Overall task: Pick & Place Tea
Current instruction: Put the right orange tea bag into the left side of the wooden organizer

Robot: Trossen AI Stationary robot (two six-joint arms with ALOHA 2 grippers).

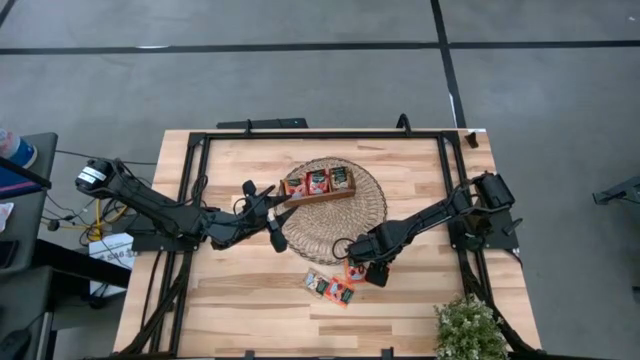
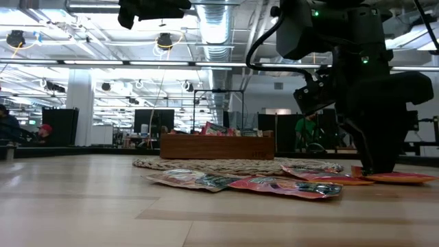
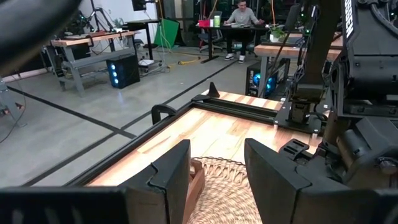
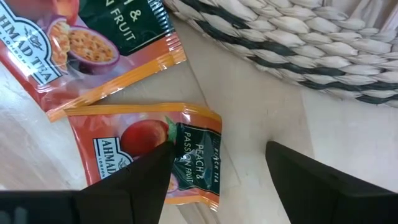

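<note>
Right gripper (image 1: 374,272) low over table (image 1: 250,310), jaws wide, empty, one finger (image 4: 134,180) overlapping peach tea sachet (image 4: 152,158) lying flat just beside woven mat (image 1: 335,240); sachet offset toward that finger. Left gripper (image 3: 217,180) parted, empty, high above table.

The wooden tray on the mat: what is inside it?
The tray on the mat holds tea sachets in all three compartments, red-orange in two and tan in one, with green labels. Only the top ones show; how many lie under them is hidden.
</note>
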